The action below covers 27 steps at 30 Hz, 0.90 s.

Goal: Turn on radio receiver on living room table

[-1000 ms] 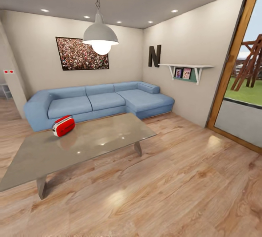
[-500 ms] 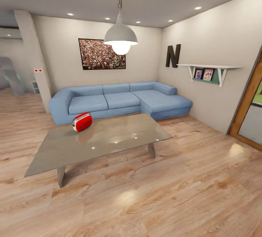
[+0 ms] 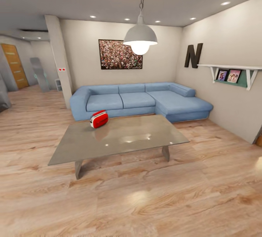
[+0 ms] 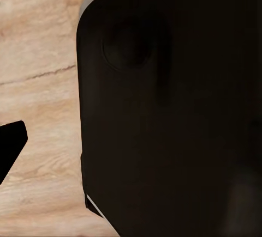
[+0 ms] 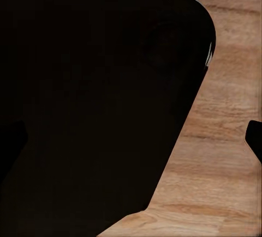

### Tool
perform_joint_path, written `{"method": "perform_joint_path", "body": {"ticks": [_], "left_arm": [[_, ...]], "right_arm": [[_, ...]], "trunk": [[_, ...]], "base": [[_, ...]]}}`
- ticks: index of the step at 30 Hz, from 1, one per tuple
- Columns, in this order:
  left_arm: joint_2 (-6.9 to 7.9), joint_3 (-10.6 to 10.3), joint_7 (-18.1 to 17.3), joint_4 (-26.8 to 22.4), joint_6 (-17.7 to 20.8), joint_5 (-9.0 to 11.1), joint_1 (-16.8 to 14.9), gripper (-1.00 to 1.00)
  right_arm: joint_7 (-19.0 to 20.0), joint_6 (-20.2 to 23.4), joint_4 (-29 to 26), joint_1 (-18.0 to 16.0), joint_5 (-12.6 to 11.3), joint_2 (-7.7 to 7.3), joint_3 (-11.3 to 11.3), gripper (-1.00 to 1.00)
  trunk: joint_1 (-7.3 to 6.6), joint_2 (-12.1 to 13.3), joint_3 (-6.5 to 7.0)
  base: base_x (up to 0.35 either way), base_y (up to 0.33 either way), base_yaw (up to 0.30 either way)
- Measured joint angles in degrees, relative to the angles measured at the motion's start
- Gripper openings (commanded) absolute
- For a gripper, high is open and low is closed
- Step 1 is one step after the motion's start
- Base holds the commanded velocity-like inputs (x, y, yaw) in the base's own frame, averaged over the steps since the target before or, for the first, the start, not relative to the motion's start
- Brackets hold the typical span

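Here, from your head camera, you look across a living room with a light wood plank floor (image 3: 153, 200) and beige walls. Far left, a hallway opens with a wooden door (image 3: 15, 66) at its end, and a square pillar (image 3: 60, 60) carrying two small red marks divides that passage from the room. Next comes the blue L-shaped sofa (image 3: 142, 99) against the back wall, with a dark-framed picture (image 3: 120, 54) hanging above it. In front of the sofa stands the table (image 3: 145, 139), long and low, its glossy grey-brown top reflecting the ceiling lights. The radio (image 3: 99, 119) sits upright on the table's far left corner, near the sofa's left seat, red with a white edge; its dial is too small to read from here. A white pendant lamp (image 3: 140, 39) hangs lit above the table. Further right, a big black letter N (image 3: 193, 56) is fixed to the side wall, and beside it a white shelf (image 3: 233, 70) holds two framed photos.

In each wrist camera you get a large dark body (image 4: 174, 111) close to the lens, with floor planks (image 5: 229, 155) beyond it. A small dark shape at each picture's edge may be a fingertip, so you cannot tell whether either gripper is spread or closed.
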Motion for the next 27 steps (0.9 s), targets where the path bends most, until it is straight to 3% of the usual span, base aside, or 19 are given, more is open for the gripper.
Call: {"method": "perform_joint_path", "body": {"ticks": [27], "left_arm": [[0.00,0.00,0.00,-0.01,0.00,0.00,0.00,1.00]], "right_arm": [[0.00,-0.01,0.00,0.00,0.00,0.00,0.00,1.00]], "trunk": [[0.00,0.00,0.00]], "base": [[0.000,0.000,0.292]]}}
